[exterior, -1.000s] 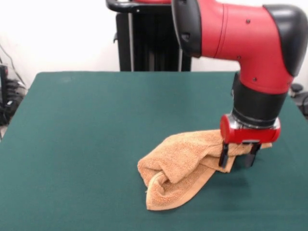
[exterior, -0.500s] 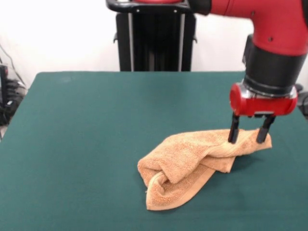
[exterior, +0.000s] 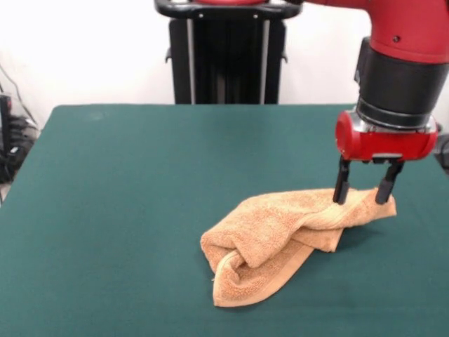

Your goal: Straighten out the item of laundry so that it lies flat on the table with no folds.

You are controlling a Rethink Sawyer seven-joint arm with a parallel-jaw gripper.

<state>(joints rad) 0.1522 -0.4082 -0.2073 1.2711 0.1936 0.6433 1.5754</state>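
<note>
The orange-tan terry towel lies crumpled and folded over on itself on the dark green table, right of the middle in the front view. One end stretches out to the right. My gripper hangs over that right end, open, with its two black fingers straddling the towel's tip and their tips well above the cloth. Nothing is held in it.
The black pedestal stands at the far edge of the table. The red and black arm comes down at the right. Cables and dark gear lie off the table's left side.
The gripper has risen off the towel almost straight up from the right end. The towel's right end still lies where it was.
</note>
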